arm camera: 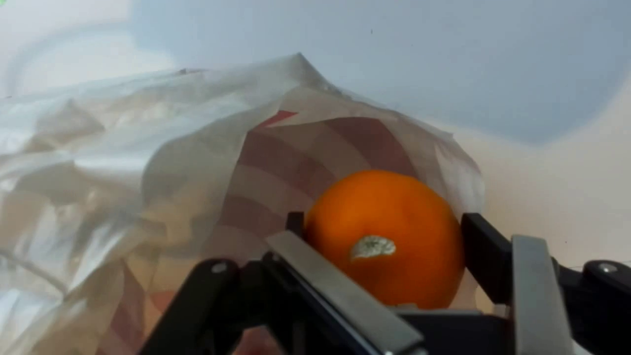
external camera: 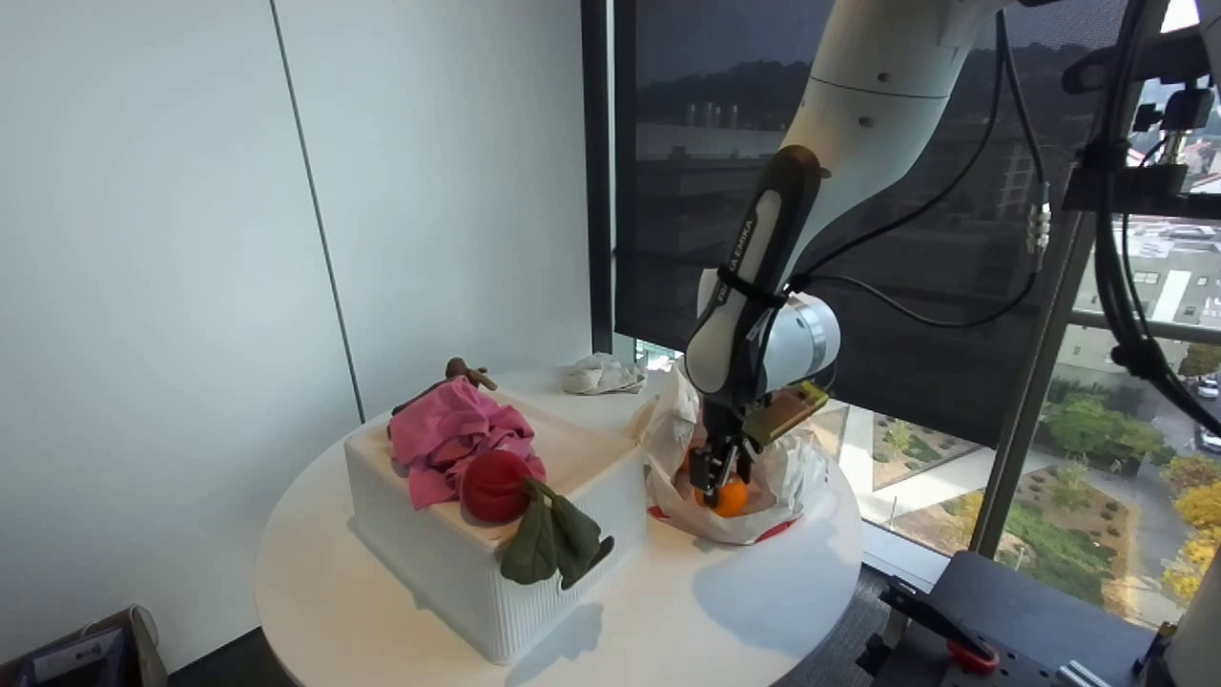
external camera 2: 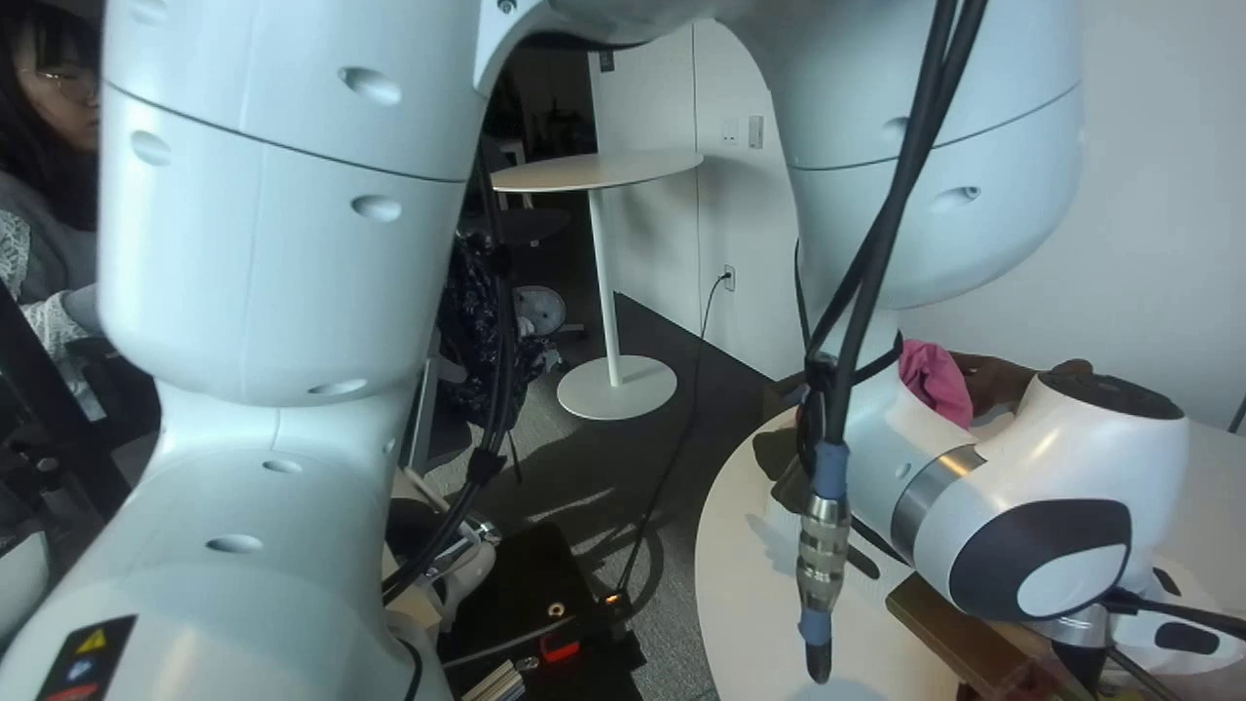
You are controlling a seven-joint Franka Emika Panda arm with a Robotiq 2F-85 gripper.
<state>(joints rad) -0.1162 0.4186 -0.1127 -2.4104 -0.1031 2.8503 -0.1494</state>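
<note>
An orange with a pale stem scar fills the space between the fingers of my gripper in the wrist view. Both dark finger pads press against its sides, so the gripper is shut on it. Around the orange lies a crumpled white plastic bag with red stripes. In an exterior view, the gripper points down into the mouth of the bag, with the orange low at the fingertips. Whether the fruit still rests on the bag cannot be told. My fingers are out of sight in an exterior view where the arm's wrist fills the lower right.
A white ribbed box stands beside the bag on the round white table. Pink cloth, a red plush thing with green leaves and a brown item lie on top. Crumpled white material sits behind.
</note>
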